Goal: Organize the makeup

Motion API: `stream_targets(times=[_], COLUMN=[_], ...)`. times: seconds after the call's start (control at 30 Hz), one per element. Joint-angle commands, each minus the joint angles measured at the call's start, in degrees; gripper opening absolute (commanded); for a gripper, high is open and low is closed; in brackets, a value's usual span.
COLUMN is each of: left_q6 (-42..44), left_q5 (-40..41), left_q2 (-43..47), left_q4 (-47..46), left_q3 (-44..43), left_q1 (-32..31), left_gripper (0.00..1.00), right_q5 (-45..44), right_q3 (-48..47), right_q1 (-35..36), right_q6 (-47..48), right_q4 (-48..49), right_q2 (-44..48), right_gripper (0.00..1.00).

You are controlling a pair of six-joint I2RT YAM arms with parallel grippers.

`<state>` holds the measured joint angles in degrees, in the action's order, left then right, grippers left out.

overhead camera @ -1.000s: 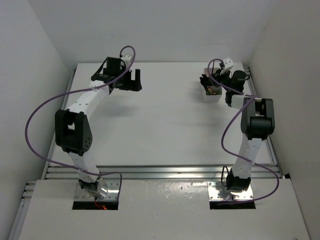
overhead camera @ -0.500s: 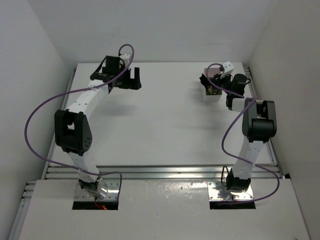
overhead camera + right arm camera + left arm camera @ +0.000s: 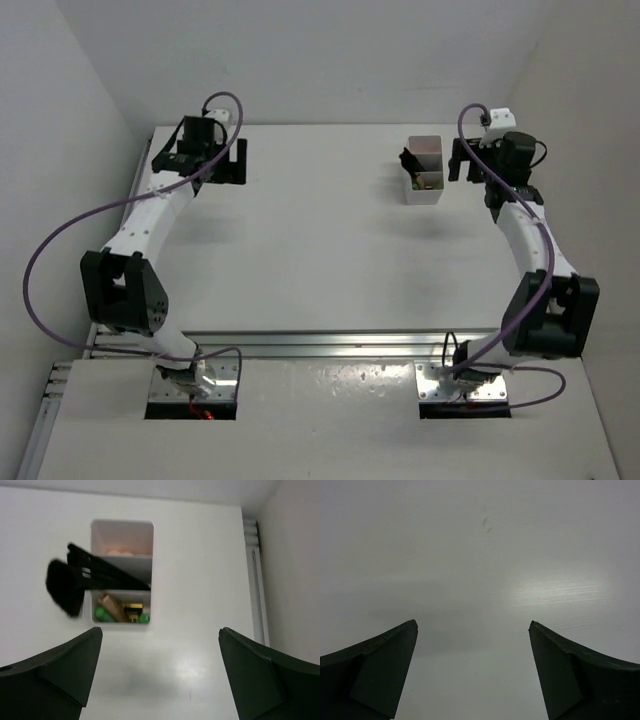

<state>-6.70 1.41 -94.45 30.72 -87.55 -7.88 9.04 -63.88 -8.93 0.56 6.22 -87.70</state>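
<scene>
The makeup sits in the translucent white compartment box at the back right of the table. In the right wrist view the box holds black brushes in its middle cell. One dark brush head hangs out over the left wall. Green tubes and a tan tube lie in the near cell, and something beige lies in the far cell. My right gripper is open and empty, right of the box. Over bare table at the back left, my left gripper stands open and empty.
White walls close in the table at the back and on both sides. A metal rail runs along the table's near edge by the arm bases. A slotted strip runs along the right edge of the table.
My right gripper opened and drew away from the box to the right, its arm swinging outward. The left gripper moved left toward the back-left corner, still open.
</scene>
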Motion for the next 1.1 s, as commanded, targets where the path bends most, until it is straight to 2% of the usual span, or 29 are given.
stream_targets(times=[0.0,0.03,0.13,0.23,0.4,0.67,0.8,1.07], left_q6=[2.57,4.05,5.82,3.90,2.83,1.78,1.78,1.78], left_q5=[13.87,14.75,14.07,12.31,3.52,-3.77,-4.93,-5.45], left_q2=[5.93,7.43,12.27,13.68,18.33,28.88,33.28,36.97], left_q4=[5.84,5.84,6.45,6.99,5.76,2.25,1.71,1.18], left_q3=[6.75,11.56,18.00,20.57,23.21,31.47,33.93,35.60], left_q1=[2.07,2.60,3.22,3.92,8.93,10.08,10.69,11.22], left_gripper=[1.00,1.00,1.00,1.00,1.00,1.00,1.00,1.00], right_q5=[-8.95,-10.08,-11.59,-11.59,-9.48,-6.67,-5.87,-4.12], right_q3=[1.02,1.47,3.76,3.85,4.55,12.19,13.87,12.73], right_q1=[-0.65,-1.00,-1.97,-2.06,-2.06,-2.06,-2.06,-1.97], right_q6=[-3.27,-4.67,-8.90,-12.77,-17.60,-20.51,-21.56,-23.76], right_q4=[-25.00,-30.16,-38.80,-47.86,-60.68,-65.72,-65.81,-66.25], right_q2=[6.04,7.18,12.02,15.62,20.01,31.70,37.15,38.75], right_gripper=[1.00,1.00,1.00,1.00,1.00,1.00,1.00,1.00])
